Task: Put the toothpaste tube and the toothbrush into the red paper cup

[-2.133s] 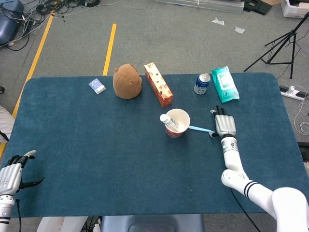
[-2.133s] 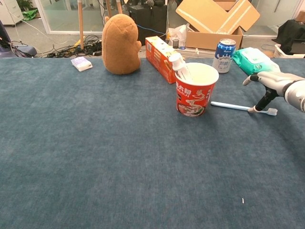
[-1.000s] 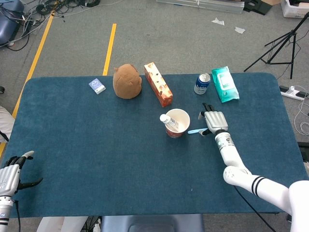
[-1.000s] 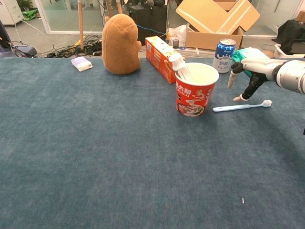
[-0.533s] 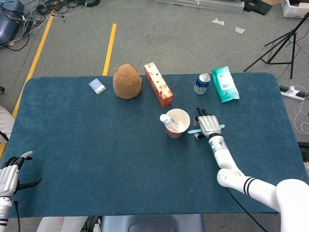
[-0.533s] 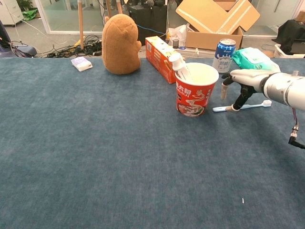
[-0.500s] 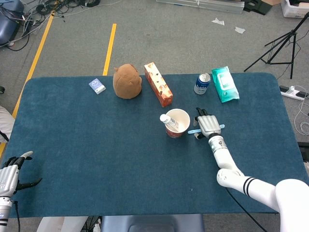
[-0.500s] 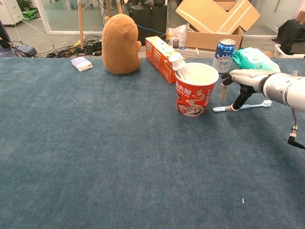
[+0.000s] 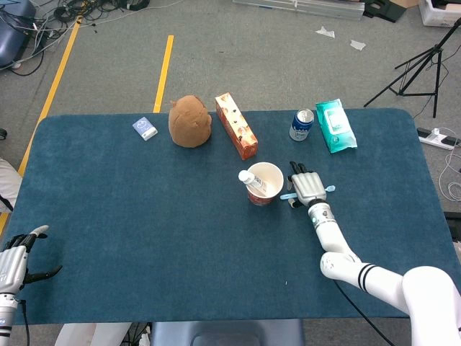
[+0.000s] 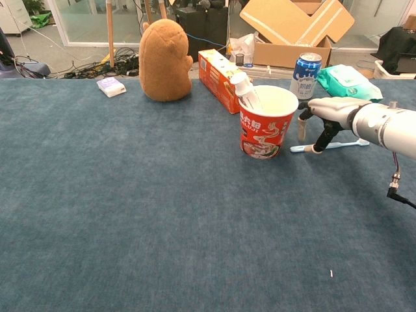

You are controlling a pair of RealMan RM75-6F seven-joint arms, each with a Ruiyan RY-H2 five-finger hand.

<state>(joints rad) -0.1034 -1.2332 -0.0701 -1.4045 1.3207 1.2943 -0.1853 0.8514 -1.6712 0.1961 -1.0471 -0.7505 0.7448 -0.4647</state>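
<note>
The red paper cup (image 9: 264, 184) (image 10: 267, 125) stands upright mid-table. The white toothpaste tube (image 9: 251, 179) (image 10: 246, 89) leans inside it against the left rim. The light blue toothbrush (image 9: 328, 189) (image 10: 338, 144) lies flat on the cloth just right of the cup, head pointing right. My right hand (image 9: 306, 188) (image 10: 330, 111) arches over the brush's handle end, fingers apart; one dark fingertip (image 10: 316, 149) touches down at the handle. The brush is not lifted. My left hand (image 9: 14, 264) hovers at the near left table edge, fingers spread, holding nothing.
Along the far side stand a brown plush toy (image 9: 190, 121), an orange carton (image 9: 236, 135), a blue drink can (image 9: 301, 125) and a green wipes pack (image 9: 336, 125). A small white-blue packet (image 9: 145, 128) lies far left. The blue tablecloth (image 9: 144, 216) covers the table.
My right hand has slid left along the toothbrush toward the cup, from the head end to the handle end. The brush has swung slightly on the cloth. The left hand stayed put.
</note>
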